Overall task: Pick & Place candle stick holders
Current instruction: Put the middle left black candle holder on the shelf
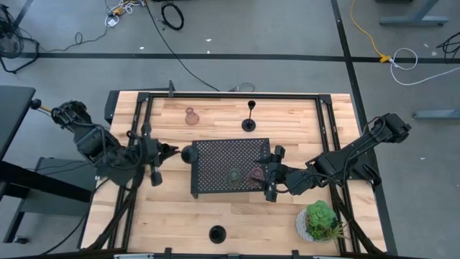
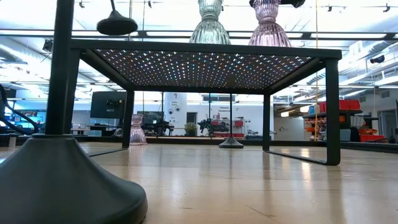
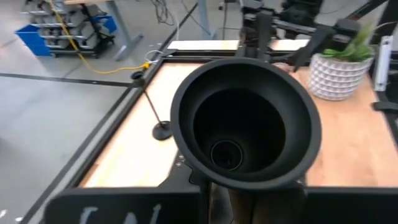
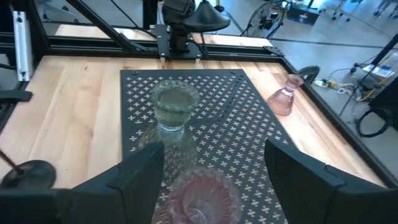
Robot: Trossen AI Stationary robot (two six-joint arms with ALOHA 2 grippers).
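Roughly upright in left gripper (image 1: 167, 150), black holder (image 1: 188, 154), disc down, right gripper (image 1: 273, 173) open over pink holder (image 1: 256, 173)

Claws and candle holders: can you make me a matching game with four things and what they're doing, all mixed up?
Things:
1. left claw
2. right claw
3. green glass holder
4. plant

Places or states:
A. standing free on the black tray
B. sitting in its pot near a corner of the wooden table
C. shut on a black holder
D. open around a pinkish glass holder

Pairs: 1-C, 2-D, 3-A, 4-B
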